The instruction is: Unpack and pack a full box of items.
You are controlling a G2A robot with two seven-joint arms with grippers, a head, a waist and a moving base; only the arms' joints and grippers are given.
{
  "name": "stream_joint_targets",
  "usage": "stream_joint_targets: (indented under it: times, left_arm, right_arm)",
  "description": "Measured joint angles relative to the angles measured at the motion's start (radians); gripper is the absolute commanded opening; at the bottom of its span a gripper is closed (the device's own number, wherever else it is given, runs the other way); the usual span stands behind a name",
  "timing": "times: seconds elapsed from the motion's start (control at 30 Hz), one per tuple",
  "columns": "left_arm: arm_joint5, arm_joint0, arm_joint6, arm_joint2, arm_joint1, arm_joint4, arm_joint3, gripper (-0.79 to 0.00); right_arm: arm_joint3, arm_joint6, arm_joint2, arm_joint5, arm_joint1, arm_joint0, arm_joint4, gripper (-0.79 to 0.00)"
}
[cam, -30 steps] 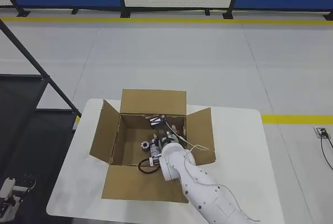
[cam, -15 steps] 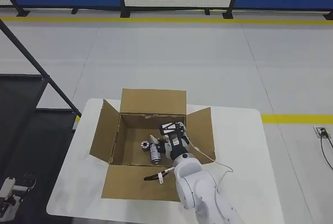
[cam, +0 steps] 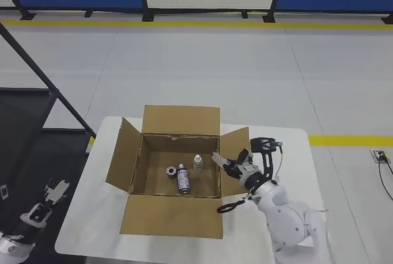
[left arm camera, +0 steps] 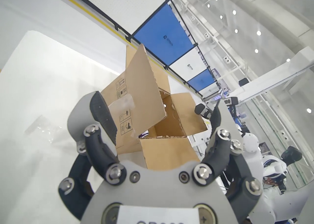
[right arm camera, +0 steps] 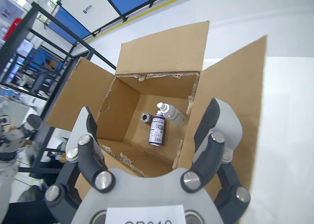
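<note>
An open cardboard box (cam: pixel 181 119) stands on the white table (cam: pixel 285 198). On its floor lie a blue-labelled spray can (cam: pixel 183 183), a white bottle (cam: pixel 197 161) and a short metal cylinder (cam: pixel 172 173). My right gripper (cam: pixel 230 163) hangs open and empty above the box's right flap. Its wrist view looks down into the box (right arm camera: pixel 162 53) at the can (right arm camera: pixel 157 128), the bottle (right arm camera: pixel 171 112) and the cylinder (right arm camera: pixel 145 117). My left gripper (cam: pixel 56 188) is off the table's left edge, open and empty (left arm camera: pixel 157 105), facing the box (left arm camera: pixel 142 82) from the side.
A crumpled clear plastic wrap (left arm camera: pixel 41 124) lies on the table left of the box. A black metal frame (cam: pixel 37 86) stands beyond the table's left side. A black cable loop (cam: pixel 229 206) hangs by the front right corner of the box.
My right arm has pulled out of the box and swung right, over the right flap. The white bottle now shows on the box floor. My left gripper has risen at the lower left.
</note>
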Motion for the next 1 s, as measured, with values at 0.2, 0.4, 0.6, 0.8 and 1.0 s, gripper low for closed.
stream_joint_targets:
  times: [0.2, 0.4, 0.6, 0.8, 1.0]
  left_arm:
    - [0.083, -0.12, -0.085, 0.097, 0.014, 0.026, 0.012, 0.0]
    - [0.133, -0.163, -0.112, 0.177, 0.021, 0.081, -0.004, 0.0]
    - [0.155, -0.169, -0.148, 0.243, 0.024, 0.059, -0.023, 0.0]
    - [0.169, -0.179, -0.15, 0.314, 0.026, 0.093, -0.036, 0.0]
    - [0.213, -0.209, -0.153, 0.379, 0.028, 0.092, -0.026, 0.0]
  right_arm:
    - [0.058, 0.124, 0.21, 0.002, 0.026, 0.01, 0.19, 0.0]
    - [0.192, 0.267, 0.286, -0.064, 0.051, 0.062, 0.319, 0.0]
    - [0.319, 0.397, 0.231, -0.173, 0.067, 0.153, 0.431, 0.0]
    - [0.384, 0.494, 0.172, -0.284, 0.077, 0.212, 0.598, 0.0]
    - [0.443, 0.517, 0.108, -0.308, 0.082, 0.268, 0.73, 0.0]
